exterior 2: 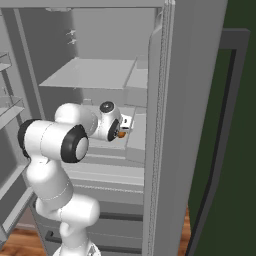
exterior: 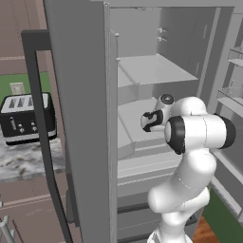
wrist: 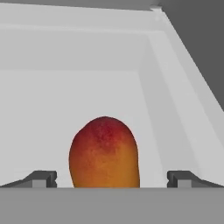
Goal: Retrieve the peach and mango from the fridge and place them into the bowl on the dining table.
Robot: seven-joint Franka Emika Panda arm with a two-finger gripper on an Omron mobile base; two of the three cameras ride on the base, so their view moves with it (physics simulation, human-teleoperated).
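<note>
Gripper (wrist: pixel 112 178) wide open, jaws spread either side of the mango (wrist: pixel 104 153), nothing clamped. Hand view: both dark fingertips (wrist: pixel 41 178) sit clear of the fruit, visible gap on each side, no contact. The mango is red at the top blending to orange-yellow lower down, standing roughly upright on a pale grey fridge shelf (wrist: pixel 52 109), with the shelf's back wall behind it and a side wall running off to the right of it. Right base view: the hand is reached into the fridge (exterior 2: pixel 162 125) at mid height, and a small orange patch of the mango (exterior 2: pixel 121 134) shows just beside the hand's tip, on the shelf below the upper shelf (exterior 2: pixel 90 75). Fridge doors are both swung open; left base view shows the left door (exterior: pixel 80 118) edge-on with its long dark handle (exterior: pixel 40 118), and the arm's wrist inside the fridge (exterior: pixel 156 71) compartment. Gripper tips themselves are hidden behind the wrist in the left base view. Left of the fridge in that view: a black toaster (exterior: pixel 26 116) on a marbled counter (exterior: pixel 28 161), brown cabinets below it. Can't tell from these views where the peach is.
</note>
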